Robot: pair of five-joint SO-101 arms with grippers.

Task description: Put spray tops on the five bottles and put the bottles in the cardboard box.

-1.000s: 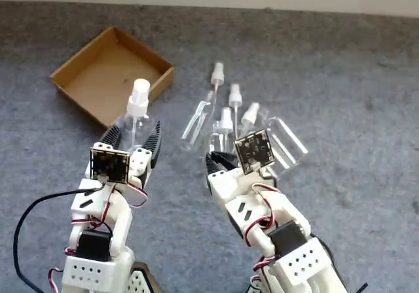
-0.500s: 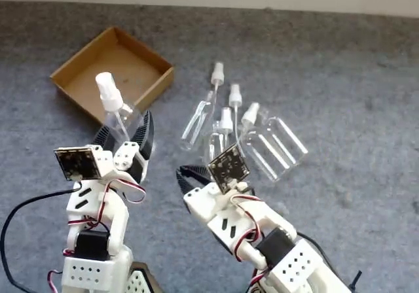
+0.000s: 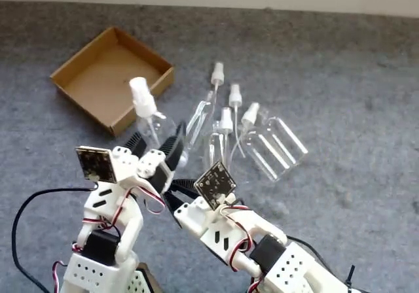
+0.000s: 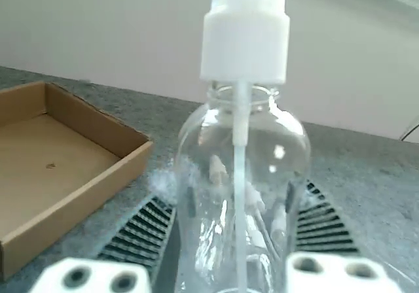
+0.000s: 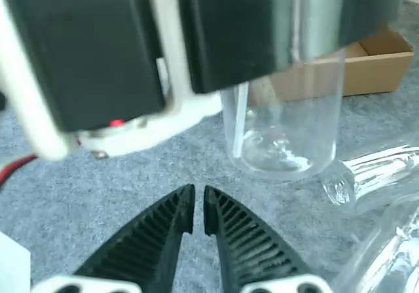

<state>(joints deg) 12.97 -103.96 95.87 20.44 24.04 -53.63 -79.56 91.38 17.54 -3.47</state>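
My left gripper is shut on a clear bottle with a white spray top, held upright just in front of the cardboard box. In the left wrist view the bottle stands between the ribbed fingers, its spray top seated on the neck. My right gripper sits low, close under the left one. In the right wrist view it is shut on nothing, pointing at the held bottle's base.
Several clear bottles lie in a cluster on the grey carpet, among them one and a wider one, with white spray tops lying loose beside them. The box holds nothing. One lying bottle is close to my right gripper.
The left arm swung the bottle left toward the box, then back right. The right arm pulled back and left from the bottle cluster to under the left gripper.
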